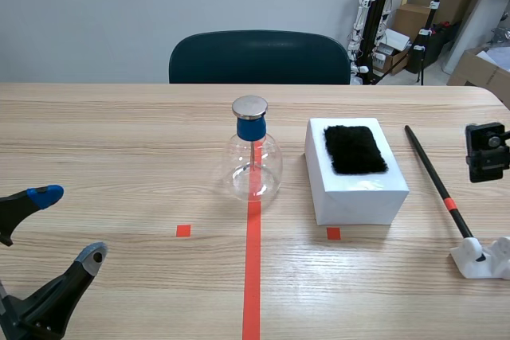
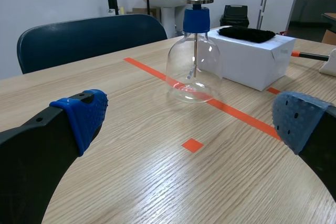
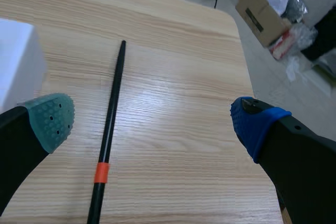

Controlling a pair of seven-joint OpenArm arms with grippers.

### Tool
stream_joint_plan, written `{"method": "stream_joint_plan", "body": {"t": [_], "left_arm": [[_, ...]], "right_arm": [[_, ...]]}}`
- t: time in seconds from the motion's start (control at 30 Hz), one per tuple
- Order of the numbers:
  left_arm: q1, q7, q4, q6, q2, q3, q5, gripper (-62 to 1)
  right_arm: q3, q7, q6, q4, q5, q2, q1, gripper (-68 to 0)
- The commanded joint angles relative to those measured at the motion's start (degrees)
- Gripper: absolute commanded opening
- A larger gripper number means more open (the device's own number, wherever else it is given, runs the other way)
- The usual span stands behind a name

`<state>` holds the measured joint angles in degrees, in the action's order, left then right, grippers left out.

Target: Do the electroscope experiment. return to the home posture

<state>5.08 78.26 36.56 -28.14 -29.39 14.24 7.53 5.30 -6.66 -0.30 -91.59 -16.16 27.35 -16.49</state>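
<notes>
Nearest the robot, the left gripper [image 1: 68,224] hovered low over the wooden table [image 1: 119,141] with its fingers spread wide and nothing between them. The right gripper [image 3: 153,121] was likewise released. It hung above a black rod [image 3: 111,129], which lay flat on the table under the gap between the pads, closer to the grey-green one and touched by neither. The rod's near end, past an orange band, rested in a white holder [image 1: 482,259]. Beside the rod but apart from it stood a white box [image 1: 358,189] with a black fur pad [image 1: 355,149] lying on top. Just beside the box, the electroscope [image 1: 253,157] stood upright on the orange-red tape line. It was a clear glass flask with a blue collar and a metal disc on top. Beyond the table's far edge stood a dark teal chair [image 1: 259,57].
</notes>
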Motion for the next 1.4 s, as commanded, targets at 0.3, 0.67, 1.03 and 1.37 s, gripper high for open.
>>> {"method": "stream_joint_plan", "body": {"t": [0.3,0.67,1.03,1.37], "left_arm": [[-0.17,0.83,0.52,-0.09,-0.33,-0.2,-0.42,1.4],[0.83,3.1,1.22,-0.11,-1.81,-0.22,-3.06,1.4],[16.94,-2.75,18.01,-0.11,-13.42,-7.54,-14.91,1.4],[37.64,-15.45,38.82,4.96,-14.29,-16.98,-22.4,1.4]], "right_arm": [[-0.17,19.76,3.41,-10.49,5.7,0.98,-15.87,-6.2],[-2.36,24.13,4.7,-21.55,7.39,2.95,-29.86,-6.2],[-2.36,27.87,7.48,-27.23,8.04,2.97,-36.24,-6.2],[-2.36,31.04,7.69,-29.33,5.9,2.93,-40.39,-6.2]]}}
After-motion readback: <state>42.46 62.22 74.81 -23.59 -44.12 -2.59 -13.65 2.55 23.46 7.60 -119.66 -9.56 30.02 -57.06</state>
